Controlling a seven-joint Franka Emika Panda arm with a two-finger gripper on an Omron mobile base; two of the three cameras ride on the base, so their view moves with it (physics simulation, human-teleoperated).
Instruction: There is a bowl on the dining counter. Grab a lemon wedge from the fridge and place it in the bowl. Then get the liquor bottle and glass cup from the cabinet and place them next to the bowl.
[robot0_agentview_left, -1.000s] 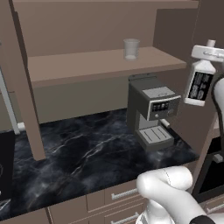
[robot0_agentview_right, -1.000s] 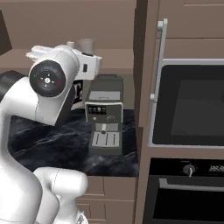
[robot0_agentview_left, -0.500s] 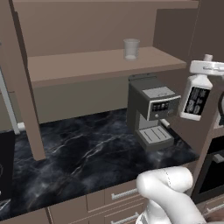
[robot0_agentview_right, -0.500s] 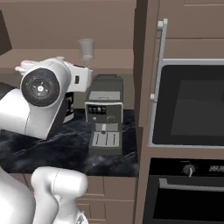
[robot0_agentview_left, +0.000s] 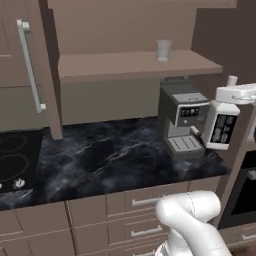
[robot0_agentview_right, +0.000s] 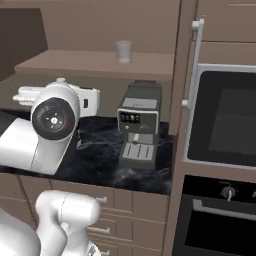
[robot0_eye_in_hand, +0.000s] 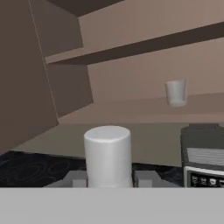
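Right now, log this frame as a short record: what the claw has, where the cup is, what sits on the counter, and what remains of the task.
claw: shut on the bottle
bottle: white, dark label, carried upright in the air beside the coffee machine
cup: on the open cabinet shelf, untouched
coffee machine: standing on the dark marble counter
stove: at the counter's left end
oven: built into the wall right of the counter
remaining: set the bottle by the bowl, then fetch the cup

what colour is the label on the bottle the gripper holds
Black with white print, on the white liquor bottle; clearest in the left base view.
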